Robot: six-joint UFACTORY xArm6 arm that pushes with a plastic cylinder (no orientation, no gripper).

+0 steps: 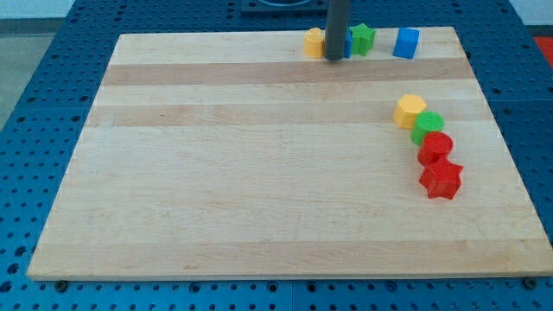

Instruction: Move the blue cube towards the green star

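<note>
Tip: bare rod end on the board's top edge, gripping nothing, just left of the green star.
Blue cube: right of the star, apart.

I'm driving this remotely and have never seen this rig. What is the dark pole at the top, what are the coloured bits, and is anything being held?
One camera looks down on a wooden board. The pole is the arm's rod; my tip only pushes and holds nothing. It sits between a yellow block and the green star, with a partly hidden blue block right behind it. The blue cube stands apart at the star's right. Lower right: yellow block, green block, red block, red star, chained together.
</note>
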